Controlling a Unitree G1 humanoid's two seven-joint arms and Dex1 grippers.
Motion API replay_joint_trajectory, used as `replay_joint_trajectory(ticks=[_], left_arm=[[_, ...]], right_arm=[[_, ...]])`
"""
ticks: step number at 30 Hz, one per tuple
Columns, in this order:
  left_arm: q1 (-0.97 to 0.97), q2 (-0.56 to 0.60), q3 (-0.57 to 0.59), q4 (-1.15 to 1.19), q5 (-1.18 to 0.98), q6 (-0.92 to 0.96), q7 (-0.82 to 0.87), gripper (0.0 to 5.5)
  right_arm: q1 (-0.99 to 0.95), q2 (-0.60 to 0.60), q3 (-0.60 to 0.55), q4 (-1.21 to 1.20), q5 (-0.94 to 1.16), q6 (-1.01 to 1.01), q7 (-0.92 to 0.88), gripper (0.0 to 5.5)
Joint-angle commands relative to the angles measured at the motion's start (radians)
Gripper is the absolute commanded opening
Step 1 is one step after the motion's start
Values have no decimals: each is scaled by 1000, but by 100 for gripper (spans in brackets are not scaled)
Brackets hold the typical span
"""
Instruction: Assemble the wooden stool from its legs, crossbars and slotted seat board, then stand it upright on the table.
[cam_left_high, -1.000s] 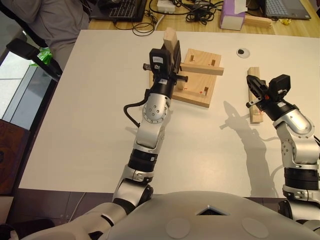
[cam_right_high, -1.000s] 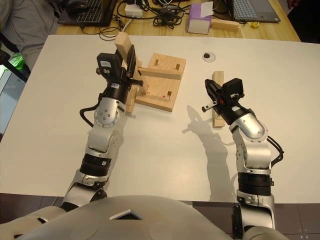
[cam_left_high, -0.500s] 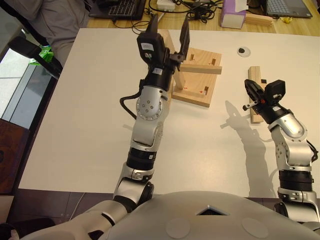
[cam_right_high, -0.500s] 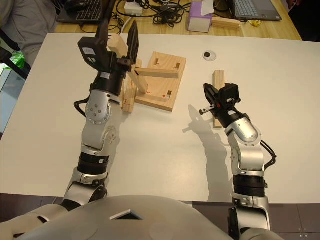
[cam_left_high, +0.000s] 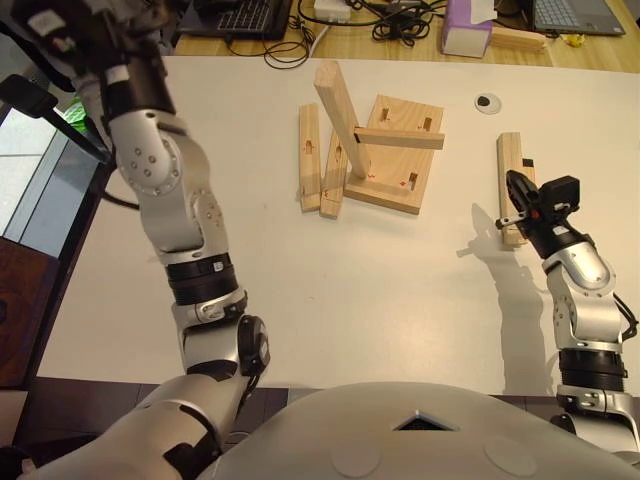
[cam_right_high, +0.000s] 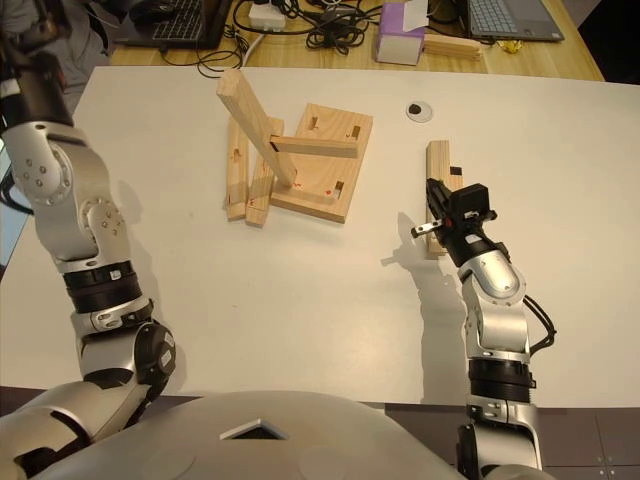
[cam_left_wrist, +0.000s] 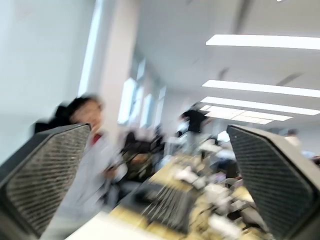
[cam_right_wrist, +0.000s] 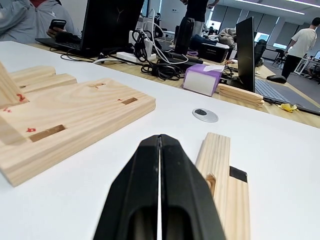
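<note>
Leaning left, leg rises from seat board; crossbar horizontal

Wide table gap between board and plank; tilted leg and crossbar jut up over board.

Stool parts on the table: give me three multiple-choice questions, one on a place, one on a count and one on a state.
1. Where is the leg nearest the right gripper?
A) flat on the table, right of the seat board
B) on top of the seat board
C) standing in a slot

2. How many legs lie flat just left of the seat board?
A) one
B) two
C) four

3. The right gripper is:
A) wide open
B) shut, empty
C) shut on a leg

Key:
1 A, it lies flat, apart from the board.
2 B, two lie side by side.
3 B, its fingers meet with nothing between.
</note>
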Motion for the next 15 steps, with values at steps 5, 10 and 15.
replay_joint_trajectory(ticks=[5, 10, 15], left_arm=[[125, -37, -44, 40, 29, -40, -6, 506], [140, -38, -60, 24, 27, -40, -12, 506], [200, -45, -135, -11, 66, 122, -20, 506]], right_arm=[[35, -57, -41, 6, 2, 7, 27, 58], [21, -90, -142, 63, -24, 5, -63, 110], [-3, -92, -171, 58, -30, 23, -114, 110]])
